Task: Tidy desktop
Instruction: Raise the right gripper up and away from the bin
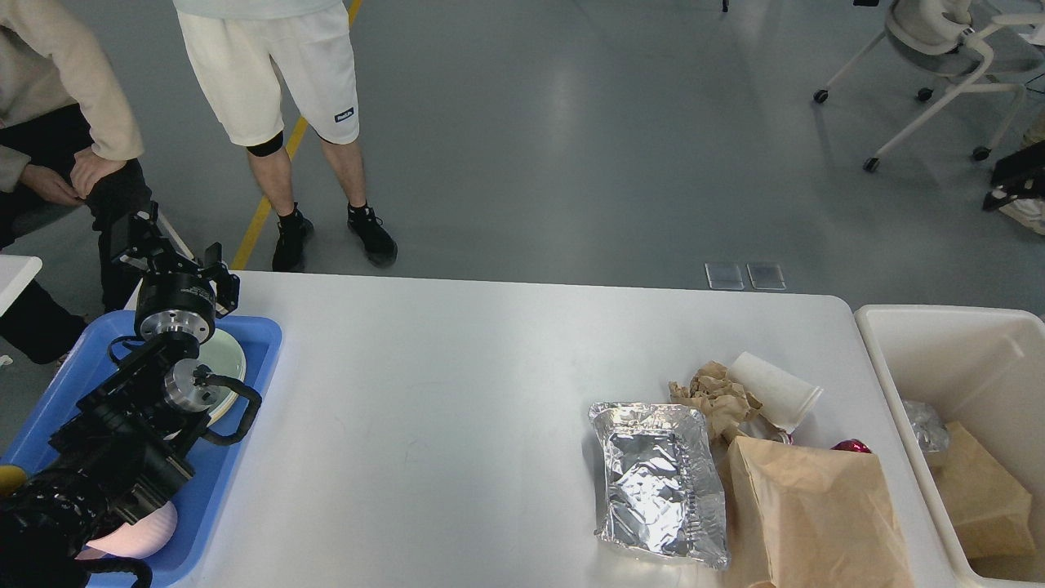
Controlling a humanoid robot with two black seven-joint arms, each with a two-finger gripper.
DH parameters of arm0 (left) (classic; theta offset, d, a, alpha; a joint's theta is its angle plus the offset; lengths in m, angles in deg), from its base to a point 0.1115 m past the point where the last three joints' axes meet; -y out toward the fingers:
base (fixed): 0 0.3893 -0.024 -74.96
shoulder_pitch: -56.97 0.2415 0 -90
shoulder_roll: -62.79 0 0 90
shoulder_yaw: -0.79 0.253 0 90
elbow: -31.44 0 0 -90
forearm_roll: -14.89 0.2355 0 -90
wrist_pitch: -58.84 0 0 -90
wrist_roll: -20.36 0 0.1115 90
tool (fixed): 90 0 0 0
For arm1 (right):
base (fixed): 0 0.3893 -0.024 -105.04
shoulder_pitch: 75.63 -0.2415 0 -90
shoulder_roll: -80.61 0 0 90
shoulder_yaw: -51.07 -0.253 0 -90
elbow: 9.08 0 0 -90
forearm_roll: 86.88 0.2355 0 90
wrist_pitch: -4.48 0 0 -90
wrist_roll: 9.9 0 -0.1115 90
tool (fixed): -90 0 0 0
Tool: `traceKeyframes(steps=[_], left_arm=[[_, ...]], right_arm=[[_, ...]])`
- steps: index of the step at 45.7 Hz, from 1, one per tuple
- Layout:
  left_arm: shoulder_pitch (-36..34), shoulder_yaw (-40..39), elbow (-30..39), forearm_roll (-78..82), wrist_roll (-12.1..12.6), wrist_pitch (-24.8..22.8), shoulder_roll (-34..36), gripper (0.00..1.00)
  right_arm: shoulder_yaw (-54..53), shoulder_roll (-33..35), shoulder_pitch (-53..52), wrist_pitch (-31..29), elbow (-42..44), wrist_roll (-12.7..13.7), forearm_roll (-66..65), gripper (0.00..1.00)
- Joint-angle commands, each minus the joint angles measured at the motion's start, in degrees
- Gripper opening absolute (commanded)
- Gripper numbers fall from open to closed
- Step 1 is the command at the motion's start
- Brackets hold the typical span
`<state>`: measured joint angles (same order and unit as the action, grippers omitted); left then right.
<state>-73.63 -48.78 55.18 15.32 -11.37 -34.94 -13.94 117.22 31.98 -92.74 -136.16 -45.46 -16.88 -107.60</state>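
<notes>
left gripper (163, 253) raised over the tray's (245, 457) far end, at the desktop's (457, 392) left edge. plate (224, 363) in tray, just behind and below the gripper toward me; bowl (135, 531) nearer me in the same tray. far right of the gripper, on the desktop: foil pack (657, 482), paper wad (718, 396) behind it, cup (775, 390) lying on its side right of the wad, bag (816, 514) right of the foil, touching it. bin (939, 327) off the desktop's right edge; second bag (980, 490) inside it. one person stands and one sits beyond the desktop, behind the gripper.
</notes>
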Motion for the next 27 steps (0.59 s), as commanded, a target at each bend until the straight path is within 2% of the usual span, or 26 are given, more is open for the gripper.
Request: traceKeyframes(steps=[1,12,20,27], left_arm=[[0.0,0.0,0.0,0.0,0.0,0.0,0.0,0.96],[0.0,0.0,0.0,0.0,0.0,0.0,0.0,0.96],[0.0,0.0,0.0,0.0,0.0,0.0,0.0,0.96],[0.0,0.0,0.0,0.0,0.0,0.0,0.0,0.96]], right_arm=[[2.1,-0.2,-9.6,-4.4,0.3,-0.1,-3.8,1.00],[2.0,-4.9,-14.4,-4.4,6.7,-0.2,-5.4,1.00],[1.8,-8.9,-15.2,-4.4,6.9,-0.4,-4.1,1.00],[0.8,-15.0,-16.5,-4.4,6.0,-0.5,-1.2,1.00]])
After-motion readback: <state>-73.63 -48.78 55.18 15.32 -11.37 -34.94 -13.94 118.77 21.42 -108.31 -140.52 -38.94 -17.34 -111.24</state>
